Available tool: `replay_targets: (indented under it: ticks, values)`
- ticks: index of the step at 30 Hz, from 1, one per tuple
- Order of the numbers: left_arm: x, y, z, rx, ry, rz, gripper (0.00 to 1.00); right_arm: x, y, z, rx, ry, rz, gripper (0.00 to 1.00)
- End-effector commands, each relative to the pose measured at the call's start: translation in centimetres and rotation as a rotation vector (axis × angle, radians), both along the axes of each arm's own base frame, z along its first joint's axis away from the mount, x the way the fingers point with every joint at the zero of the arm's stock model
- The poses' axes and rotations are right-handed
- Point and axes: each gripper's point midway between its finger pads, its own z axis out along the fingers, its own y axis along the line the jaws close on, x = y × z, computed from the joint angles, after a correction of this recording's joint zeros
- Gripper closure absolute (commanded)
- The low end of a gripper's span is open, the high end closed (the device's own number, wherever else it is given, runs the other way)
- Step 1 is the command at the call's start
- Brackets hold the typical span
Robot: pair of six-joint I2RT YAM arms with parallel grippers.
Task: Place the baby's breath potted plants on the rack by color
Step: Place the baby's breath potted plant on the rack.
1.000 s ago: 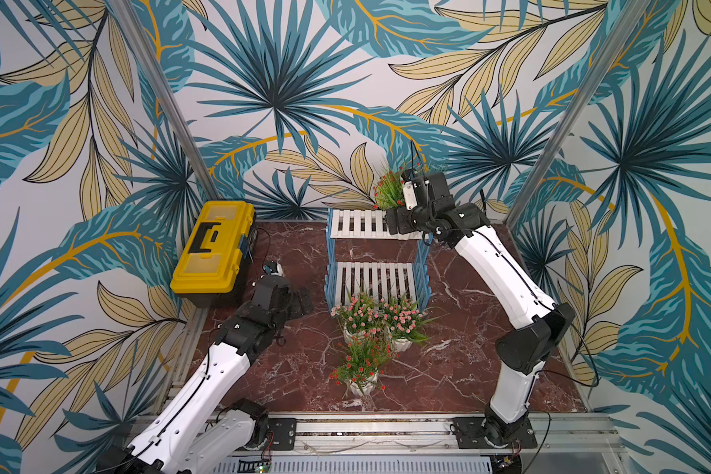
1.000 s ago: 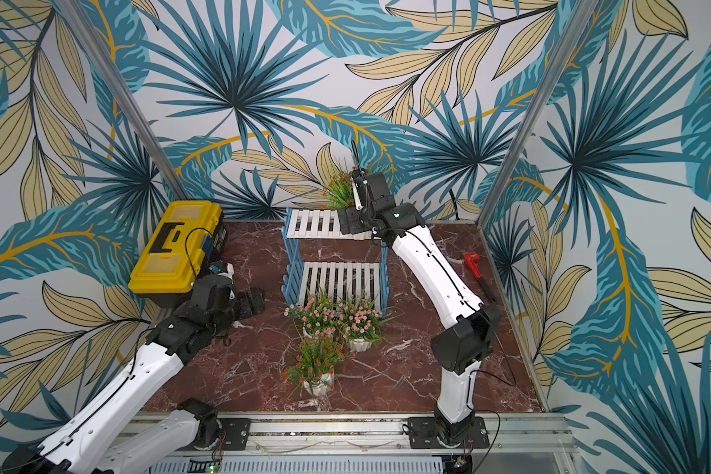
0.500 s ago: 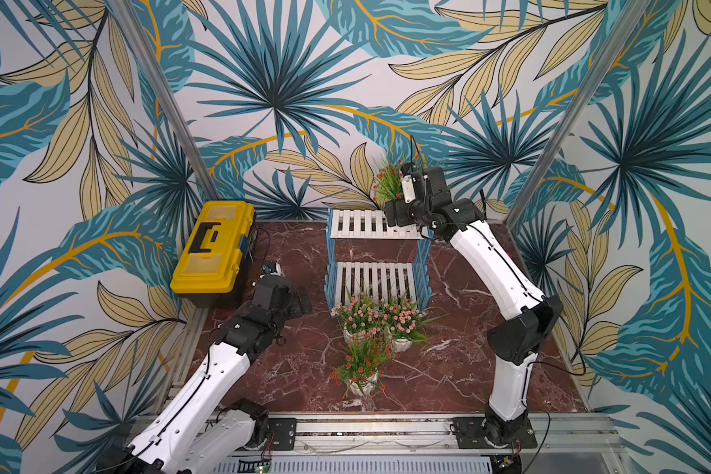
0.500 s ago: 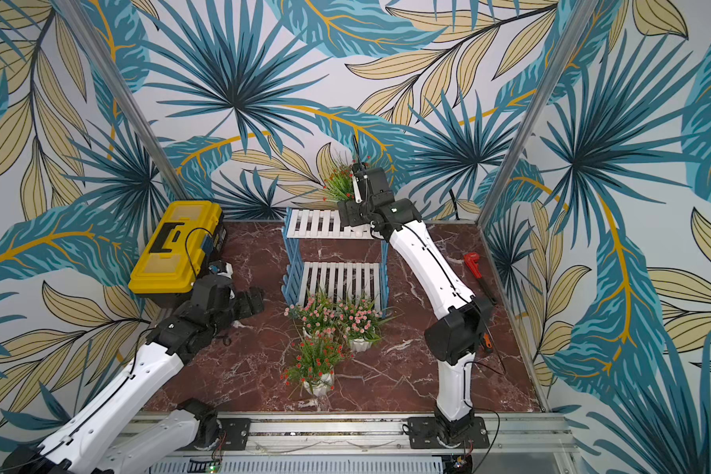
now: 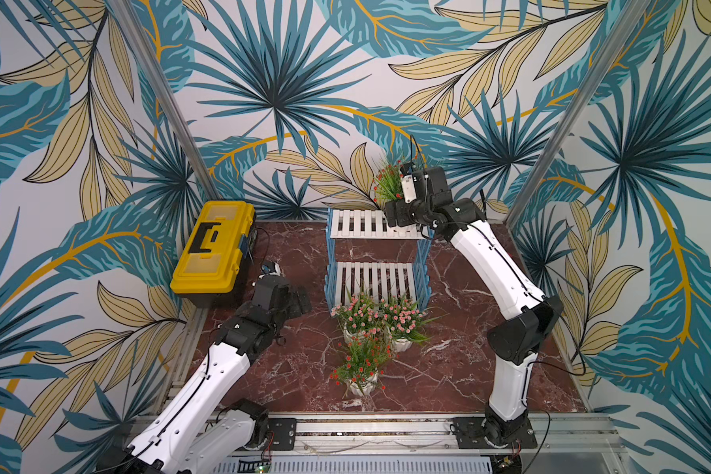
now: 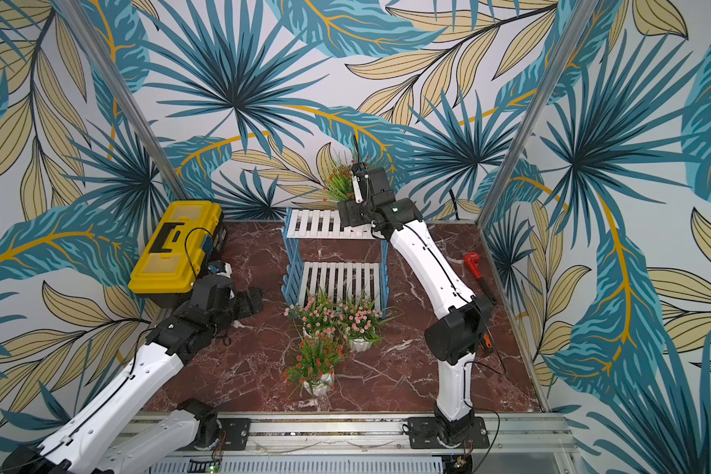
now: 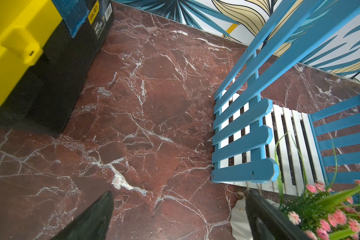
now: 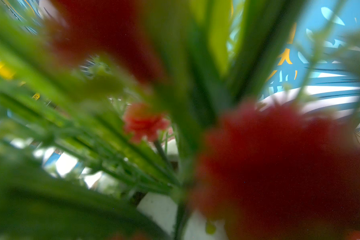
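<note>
My right gripper holds a red-flowered baby's breath potted plant over the right end of the rack's upper shelf; its pot is hidden in both top views. The right wrist view is filled with blurred red flowers, leaves and a bit of white pot. Two pink plants stand on the table in front of the bare lower shelf, with another red plant nearer the front. My left gripper is open over bare table left of the rack.
A yellow toolbox stands at the back left, close to my left arm. A red wrench lies along the table's right edge. The patterned back wall rises right behind the rack.
My right gripper has shifted slightly back over the upper shelf with the red plant in it. The left gripper has stayed still.
</note>
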Motion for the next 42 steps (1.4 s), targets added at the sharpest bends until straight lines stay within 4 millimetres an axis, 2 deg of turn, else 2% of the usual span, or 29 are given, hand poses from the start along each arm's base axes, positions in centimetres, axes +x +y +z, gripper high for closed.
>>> replay_targets:
  ticks: [1,17,19,21,23,26,28,33,42]
  values:
    - [-0.2,0.1,-0.7,0.01,0.016,0.005,0.0,-1.2,0.3,1.3,0.024,-0.001,0.032,0.95]
    - [-0.3,0.1,-1.1,0.006,0.025,0.005,0.01,-1.9,0.6,0.4,0.038,0.023,0.04,0.95]
    - [-0.3,0.1,-1.2,0.005,0.027,0.004,0.01,-1.9,0.6,0.4,0.037,0.021,0.041,0.92]
    - [-0.3,0.1,-1.2,0.003,0.029,0.004,0.01,-1.8,0.7,0.4,0.036,0.018,0.045,0.78]
    - [-0.3,0.1,-1.3,0.004,0.032,0.004,0.0,-1.8,0.5,0.4,0.032,0.015,0.038,0.49]
    - [-0.3,0.1,-1.3,0.006,0.031,0.005,0.0,-1.9,0.4,0.9,0.041,0.004,0.033,0.16]
    - [-0.3,0.1,-1.3,0.005,0.03,0.005,0.01,-2.0,0.2,1.5,0.048,-0.013,0.024,0.02]
    - [-0.3,0.1,-1.3,0.002,0.031,0.007,0.0,-2.7,0.1,3.3,0.069,-0.056,0.024,0.0]
    - [0.0,0.0,-1.2,0.005,0.032,0.006,0.01,-3.6,0.6,4.8,0.103,-0.085,0.071,0.0]
